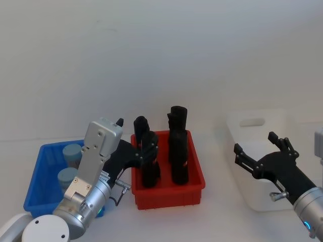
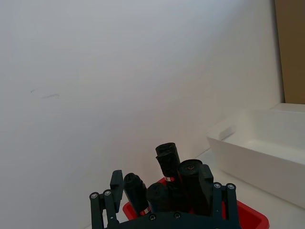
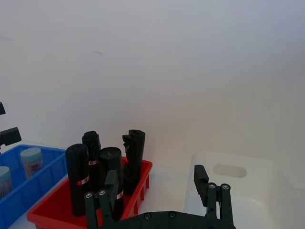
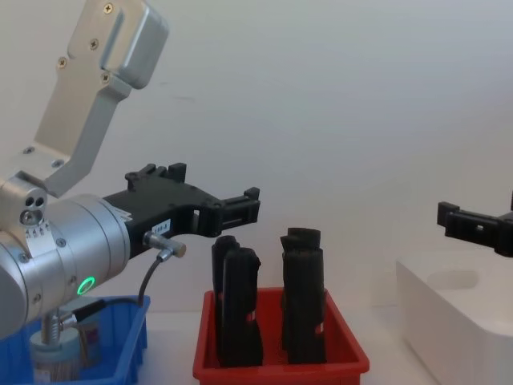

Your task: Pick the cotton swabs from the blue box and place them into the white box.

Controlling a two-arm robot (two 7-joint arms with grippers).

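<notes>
currently upright in blue box (image 1: 36, 180): two cotton swabs (image 1: 72, 153). likely light, rigid, slick; grip across jar body below lid. left pincer (image 2: 161, 187) jaws apart, raised nearby; right pincer (image 1: 255, 142) likewise, above white box (image 1: 250, 194).

Left gripper (image 4: 240, 206) seemingly over red bin (image 4: 280, 370)

The small plastic bin (image 1: 34, 177) is bright blue, the round lids of its clear jars (image 1: 72, 151) pale blue-grey, the large rectangular plastic container (image 1: 255, 199) plain white.
</notes>
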